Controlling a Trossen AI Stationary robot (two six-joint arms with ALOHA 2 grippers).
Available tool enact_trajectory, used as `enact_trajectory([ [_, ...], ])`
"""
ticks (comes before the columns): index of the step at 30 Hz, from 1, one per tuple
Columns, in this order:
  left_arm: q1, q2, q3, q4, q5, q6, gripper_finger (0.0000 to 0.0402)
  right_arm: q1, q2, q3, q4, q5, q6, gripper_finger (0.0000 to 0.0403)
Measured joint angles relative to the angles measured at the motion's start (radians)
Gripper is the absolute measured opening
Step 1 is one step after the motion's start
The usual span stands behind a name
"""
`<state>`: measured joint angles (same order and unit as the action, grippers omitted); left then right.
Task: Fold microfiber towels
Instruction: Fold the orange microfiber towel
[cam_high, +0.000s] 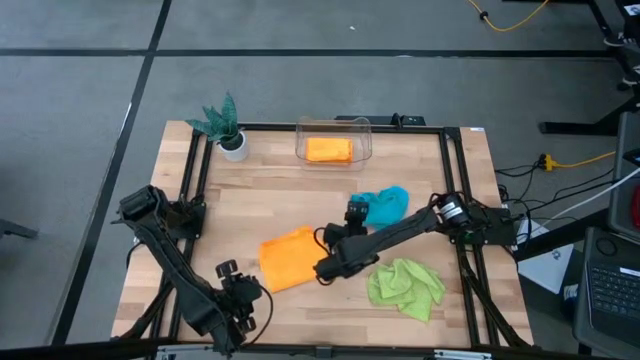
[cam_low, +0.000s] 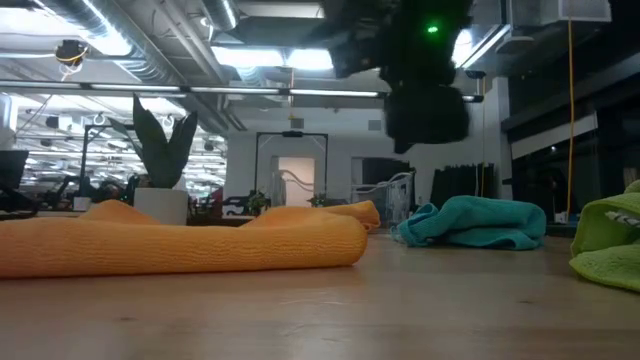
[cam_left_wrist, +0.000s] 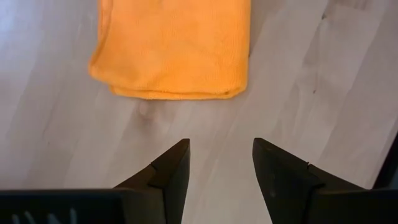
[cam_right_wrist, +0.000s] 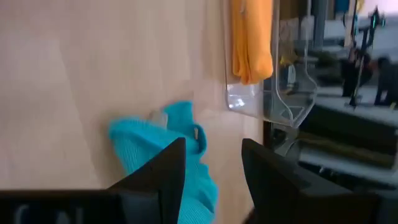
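With my left gripper open and empty just beside the folded orange towel (cam_high: 288, 258), a careless sweep could undo its fold.

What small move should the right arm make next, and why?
Probably carry the right gripper down onto the teal towel to pick it up. The gripper is open and empty, aimed at that crumpled towel. One orange towel already lies folded in the clear bin; the other lies folded on the table. The left gripper waits open near it.

No legible txt or labels anywhere.
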<state>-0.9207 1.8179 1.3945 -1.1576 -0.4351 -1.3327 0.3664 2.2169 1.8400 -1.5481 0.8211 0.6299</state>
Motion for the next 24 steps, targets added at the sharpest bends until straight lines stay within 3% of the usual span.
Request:
enact_trajectory([
  [4,0.005,0.0,0.0,0.004,-0.001,0.0,0.0167,0.01,-0.062,-0.116,0.039,0.009,-0.039,0.016],
  [9,0.005,0.0,0.0,0.003,-0.02,0.001,0.0167,0.008,-0.17,-0.328,0.045,0.007,0.076,0.016],
  [15,0.005,0.0,0.0,0.001,-0.081,0.001,0.0167,0.032,-0.325,-0.541,0.211,-0.103,0.17,0.0159],
  [19,0.008,0.0,0.0,0.002,-0.125,0.0,0.0167,0.057,-0.416,-0.648,0.474,-0.223,0.046,0.0152],
  [24,0.017,0.0,0.0,0.004,-0.13,0.001,0.0167,0.064,-0.493,-0.766,0.87,-0.525,-0.132,0.0144],
])
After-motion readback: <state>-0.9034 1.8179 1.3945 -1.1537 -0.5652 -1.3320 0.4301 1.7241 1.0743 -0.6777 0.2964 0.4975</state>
